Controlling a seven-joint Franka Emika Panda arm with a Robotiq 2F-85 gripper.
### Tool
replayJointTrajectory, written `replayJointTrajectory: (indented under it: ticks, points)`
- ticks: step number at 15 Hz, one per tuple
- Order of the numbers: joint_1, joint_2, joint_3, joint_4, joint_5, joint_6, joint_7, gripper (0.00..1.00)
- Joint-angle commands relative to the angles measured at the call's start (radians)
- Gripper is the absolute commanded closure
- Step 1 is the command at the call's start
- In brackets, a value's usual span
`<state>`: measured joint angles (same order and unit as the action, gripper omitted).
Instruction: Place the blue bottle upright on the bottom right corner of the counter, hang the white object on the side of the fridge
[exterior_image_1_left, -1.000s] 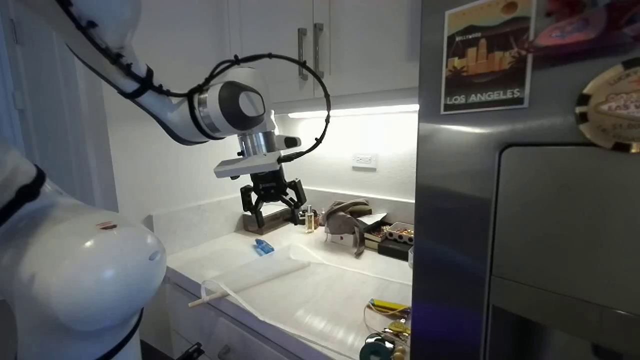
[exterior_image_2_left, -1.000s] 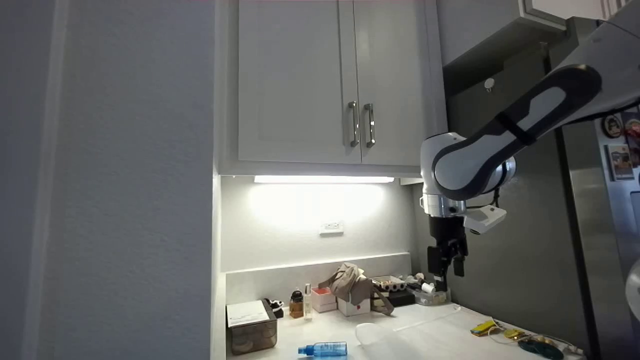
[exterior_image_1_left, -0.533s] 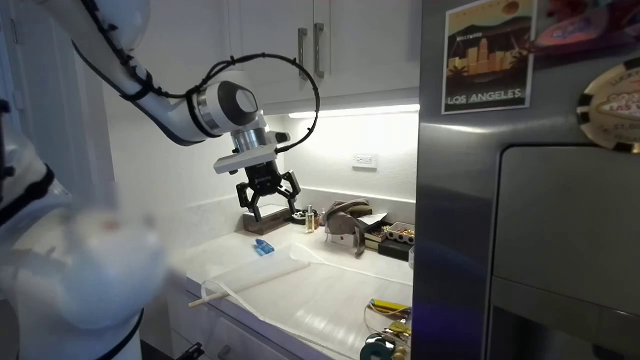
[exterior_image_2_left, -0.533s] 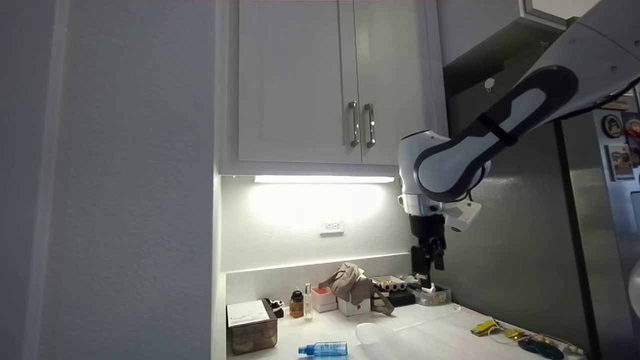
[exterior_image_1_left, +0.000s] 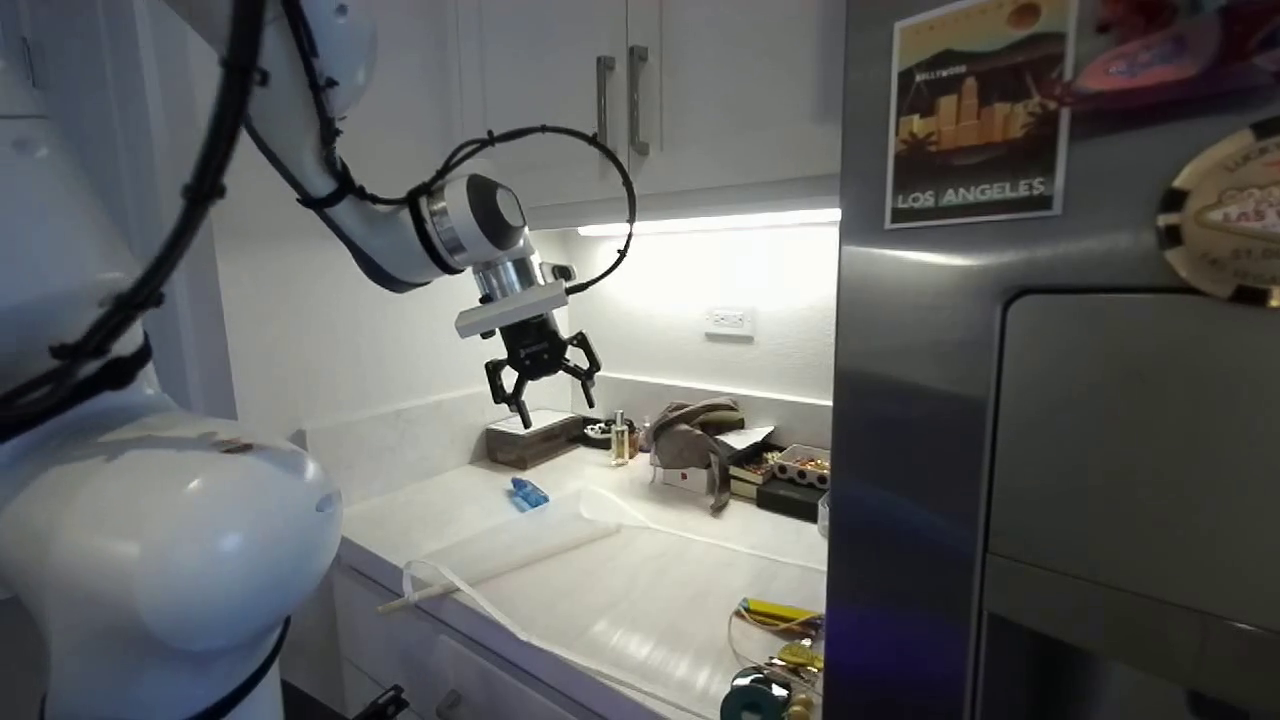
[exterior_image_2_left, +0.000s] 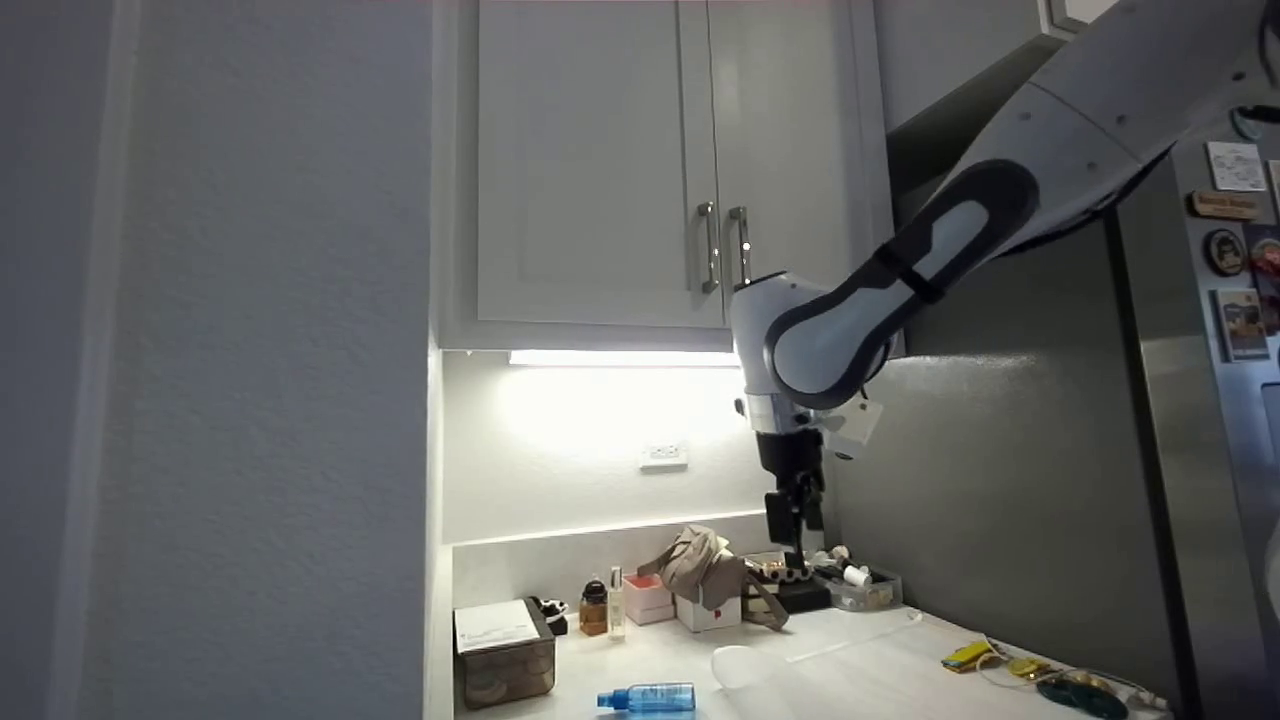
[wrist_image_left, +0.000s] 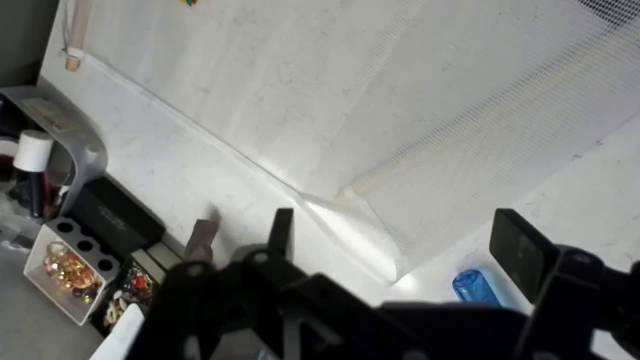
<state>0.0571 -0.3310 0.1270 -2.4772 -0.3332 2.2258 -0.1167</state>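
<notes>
The blue bottle (exterior_image_2_left: 650, 698) lies on its side on the white counter (exterior_image_1_left: 420, 512). Only one end of the bottle (wrist_image_left: 475, 287) shows in the wrist view, just inside the right-hand finger and well below it; the gripper's body covers the rest. A thin white mesh sheet, the white object (wrist_image_left: 380, 115), spreads over the counter, partly rolled around a wooden rod (exterior_image_1_left: 400, 604). Above the counter hangs my gripper (exterior_image_1_left: 557, 411), wide open with nothing between its fingers (wrist_image_left: 522, 250). The grey fridge (exterior_image_1_left: 920, 400) rises beside the counter; its side panel (exterior_image_2_left: 1000, 500) shows in an exterior view.
Along the backsplash stand a lidded box (exterior_image_2_left: 505, 655), small bottles (exterior_image_2_left: 593, 608), a draped brown cloth (exterior_image_1_left: 690, 440) and trays of trinkets (wrist_image_left: 70, 272). Near the fridge lie a yellow item (exterior_image_1_left: 775, 612) and other small things. Cabinets (exterior_image_2_left: 600, 160) hang overhead.
The arm has swung across, leftward in an exterior view and away from the fridge side, with the gripper still open. The bottle and the white sheet have stayed put.
</notes>
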Motion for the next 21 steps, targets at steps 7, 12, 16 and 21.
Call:
replayJointTrajectory:
  ticks: [7, 12, 16, 21]
  points:
    - [0.059, 0.386, 0.004, 0.324, -0.003, -0.01, -0.215, 0.0]
    - [0.07, 0.545, 0.018, 0.457, 0.025, -0.017, -0.325, 0.0]
    - [0.066, 0.648, 0.031, 0.542, 0.03, -0.029, -0.407, 0.0]
    - [0.065, 0.752, 0.044, 0.639, 0.032, -0.061, -0.512, 0.0]
